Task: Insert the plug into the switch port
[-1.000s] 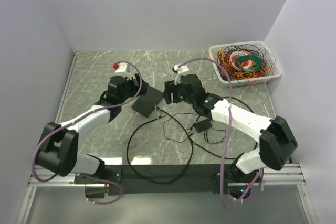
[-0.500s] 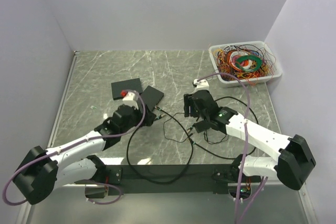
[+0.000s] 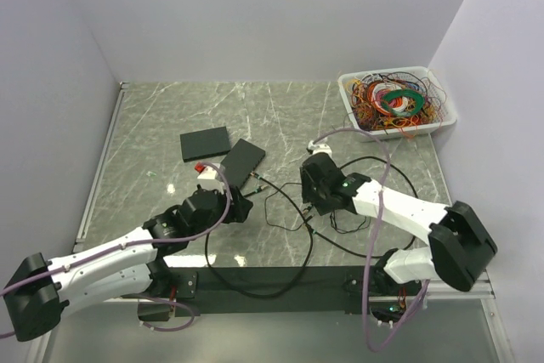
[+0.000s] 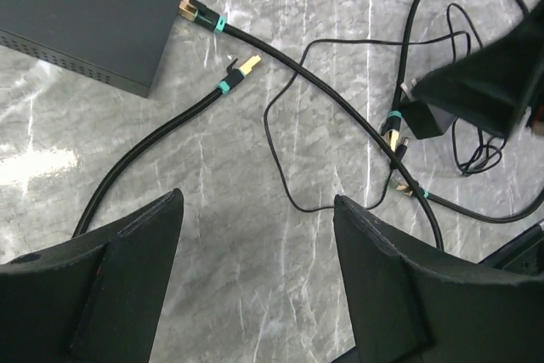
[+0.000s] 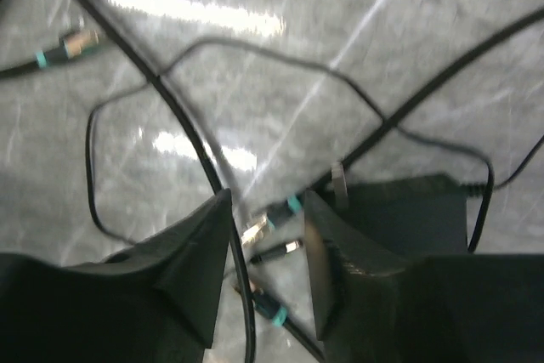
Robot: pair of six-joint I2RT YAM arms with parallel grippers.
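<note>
The left fingers hang wide open and the right fingers partly open, both empty above the surface [image 4: 255,295]. We judge this the reach step: the left fingers must drop onto the loose plug [image 4: 246,64] lying near the switch [image 4: 85,6], close on it, then line it up with a port.

the top view looks down from above and behind the arm bases [image 3: 170,282] over the whole table [image 3: 280,108]. both wrist views face down, close over mid-table, sharing the power adapter [image 4: 422,116] and teal-banded plugs [image 5: 272,220].
</note>
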